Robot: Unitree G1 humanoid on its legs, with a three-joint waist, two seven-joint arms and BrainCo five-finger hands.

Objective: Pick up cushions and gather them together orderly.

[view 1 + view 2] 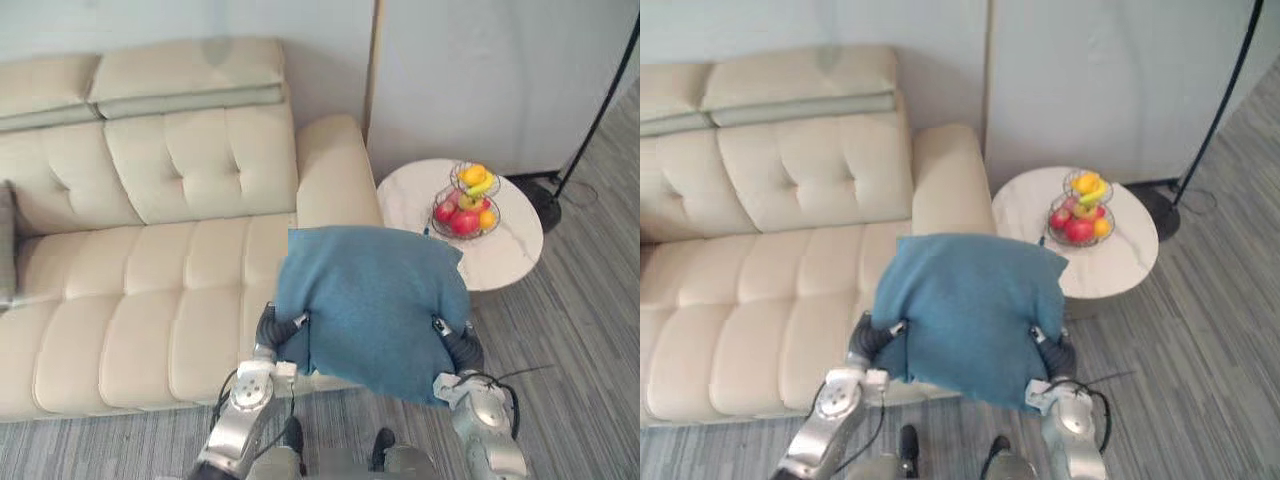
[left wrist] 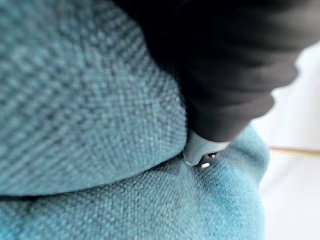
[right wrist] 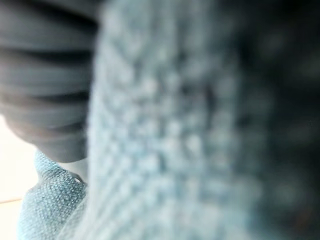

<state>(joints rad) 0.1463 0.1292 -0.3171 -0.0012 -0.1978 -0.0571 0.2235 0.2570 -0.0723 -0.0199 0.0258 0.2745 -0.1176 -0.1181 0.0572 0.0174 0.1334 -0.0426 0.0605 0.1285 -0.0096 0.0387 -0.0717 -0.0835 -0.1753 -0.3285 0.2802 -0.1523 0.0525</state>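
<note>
The left arm (image 1: 238, 405) and right arm (image 1: 488, 420) are silver-grey, built of rounded, smooth shells with white fittings. A dark ribbed cover, pleated like a hose, sheathes the wrist of the left hand (image 2: 225, 65) and right hand (image 3: 45, 75).

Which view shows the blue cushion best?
The left eye view: the blue cushion shows its whole outline, held up between the left hand and the right hand over the sofa's front edge. The right eye view matches it from slightly aside. Both wrist views give its weave from very close.
</note>
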